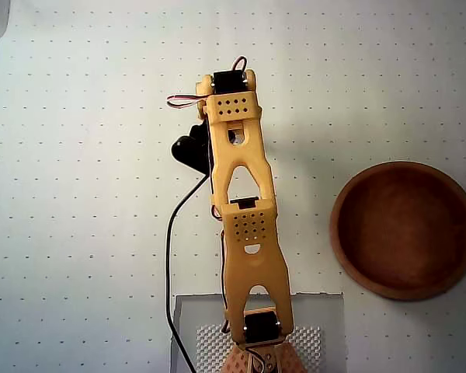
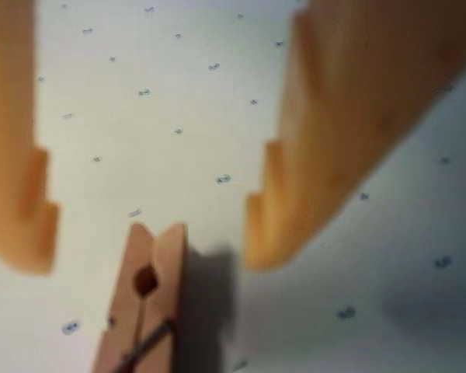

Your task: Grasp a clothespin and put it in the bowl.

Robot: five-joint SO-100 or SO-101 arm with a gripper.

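In the wrist view my gripper (image 2: 144, 252) is open, its two orange fingers (image 2: 295, 194) spread wide just above the white dotted mat. A light tan wooden clothespin (image 2: 144, 303) lies on the mat between and just below the fingertips, its jaw end pointing up the frame and its metal spring at the bottom edge. Nothing touches it. From overhead the orange arm (image 1: 241, 202) reaches up the middle of the table and hides both the fingers and the clothespin. The reddish-brown wooden bowl (image 1: 404, 229) sits empty at the right, well away from the arm.
A clear plate (image 1: 326, 311) carries the arm's base at the bottom edge. A black cable (image 1: 171, 256) runs along the arm's left side. The white dotted mat (image 1: 78, 194) covers the table.
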